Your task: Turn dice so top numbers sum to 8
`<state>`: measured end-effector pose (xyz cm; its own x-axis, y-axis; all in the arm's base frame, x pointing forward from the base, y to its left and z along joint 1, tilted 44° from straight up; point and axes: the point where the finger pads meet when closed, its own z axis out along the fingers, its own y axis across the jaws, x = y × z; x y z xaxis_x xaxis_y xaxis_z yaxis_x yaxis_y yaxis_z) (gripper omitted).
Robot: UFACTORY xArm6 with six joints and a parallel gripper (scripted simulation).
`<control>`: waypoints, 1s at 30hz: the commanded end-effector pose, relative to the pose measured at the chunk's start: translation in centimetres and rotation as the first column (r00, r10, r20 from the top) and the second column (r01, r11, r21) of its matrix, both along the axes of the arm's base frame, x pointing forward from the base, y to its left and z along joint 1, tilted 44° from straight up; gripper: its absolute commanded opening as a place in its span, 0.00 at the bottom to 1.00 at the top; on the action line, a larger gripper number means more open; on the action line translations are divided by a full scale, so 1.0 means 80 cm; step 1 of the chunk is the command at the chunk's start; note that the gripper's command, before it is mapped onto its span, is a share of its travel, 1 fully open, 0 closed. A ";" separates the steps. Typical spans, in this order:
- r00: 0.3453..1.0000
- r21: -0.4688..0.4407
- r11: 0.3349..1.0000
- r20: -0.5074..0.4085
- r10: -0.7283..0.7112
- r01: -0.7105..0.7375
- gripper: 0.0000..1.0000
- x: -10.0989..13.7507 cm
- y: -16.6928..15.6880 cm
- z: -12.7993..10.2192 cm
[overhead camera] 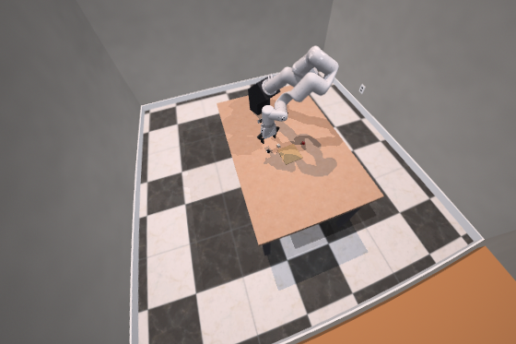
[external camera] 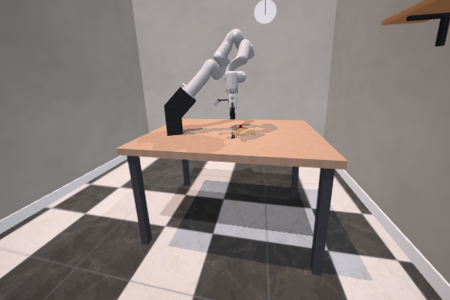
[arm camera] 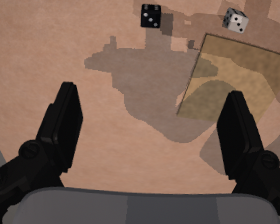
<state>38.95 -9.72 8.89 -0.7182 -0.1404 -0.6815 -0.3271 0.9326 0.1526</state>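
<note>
A small tan mat (overhead camera: 289, 155) lies flat on the table; it also shows in the wrist view (arm camera: 240, 87) and in the exterior view (external camera: 245, 132). A black die (arm camera: 150, 16) and a white die (arm camera: 235, 20) lie on the bare table just off the mat's edge; they show in the top view as the black die (overhead camera: 268, 150) and the white die (overhead camera: 278, 146). A red die (overhead camera: 303, 143) lies off the mat on its far side. My gripper (arm camera: 152, 103) is open and empty, above the table short of the black die, near the mat's corner.
The arm's black base (overhead camera: 256, 98) stands at the table's back edge. The table (external camera: 237, 142) has edges on all sides, and the dice lie well inside them.
</note>
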 end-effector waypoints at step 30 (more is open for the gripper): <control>0.715 -0.626 0.594 0.082 0.694 -0.505 1.00 0.028 0.011 -0.026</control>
<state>40.91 -8.87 7.09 -0.2220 -0.8010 -0.5560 -0.7711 0.4933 -0.4027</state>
